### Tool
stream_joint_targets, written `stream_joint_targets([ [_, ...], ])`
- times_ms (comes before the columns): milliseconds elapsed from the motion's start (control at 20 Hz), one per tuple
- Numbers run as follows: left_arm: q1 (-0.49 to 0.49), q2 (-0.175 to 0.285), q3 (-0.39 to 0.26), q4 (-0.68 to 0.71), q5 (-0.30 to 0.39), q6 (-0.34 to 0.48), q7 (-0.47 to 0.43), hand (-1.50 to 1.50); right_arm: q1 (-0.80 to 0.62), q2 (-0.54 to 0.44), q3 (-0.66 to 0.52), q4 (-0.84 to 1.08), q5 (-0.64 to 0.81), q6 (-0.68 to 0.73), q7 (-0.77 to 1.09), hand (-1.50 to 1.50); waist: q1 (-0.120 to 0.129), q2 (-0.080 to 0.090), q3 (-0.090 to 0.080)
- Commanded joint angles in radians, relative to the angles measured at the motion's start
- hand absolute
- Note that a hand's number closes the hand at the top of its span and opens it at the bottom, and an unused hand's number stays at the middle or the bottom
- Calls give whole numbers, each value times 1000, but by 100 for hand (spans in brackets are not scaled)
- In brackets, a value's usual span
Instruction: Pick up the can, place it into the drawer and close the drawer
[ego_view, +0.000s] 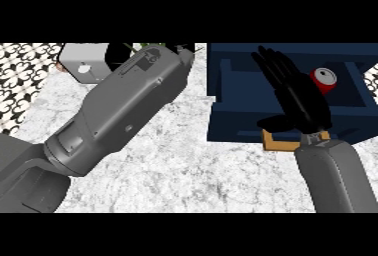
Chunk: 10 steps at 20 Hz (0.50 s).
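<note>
A red can (325, 80) with a silver top lies inside an open dark-blue drawer (236, 120) at 2 o'clock in the head view, white marks on its side too small to read as a brand. The robot's right hand (299, 102) is over the drawer just left of the can, its black fingers straight and close together pointing toward 11 o'clock, and its thumb out toward 9 o'clock, holding nothing. Whether the fingers touch the can cannot be told. A tan handle (280, 145) on the drawer's front sits just below the thumb, beside the grey right forearm (336, 175). The left forearm (125, 105) runs from 8 o'clock up to 12 o'clock, and only part of its hand shows. The counter (184, 170) is mottled white-grey stone. A white box (81, 62) stands at 11 o'clock, with a black-and-white patterned surface (22, 70) at 10 o'clock.
</note>
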Motion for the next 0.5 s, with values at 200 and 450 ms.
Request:
stream_joint_targets([
  [200,87,80,-2,-158,-37,24,68,-150,-140,64,0,431,142,-253,-15,-150,16,1,1],
  [450,128,162,-16,-264,-81,55,141,-150,-210,24,-53,612,163,-360,-58,-150,3,-1,1],
])
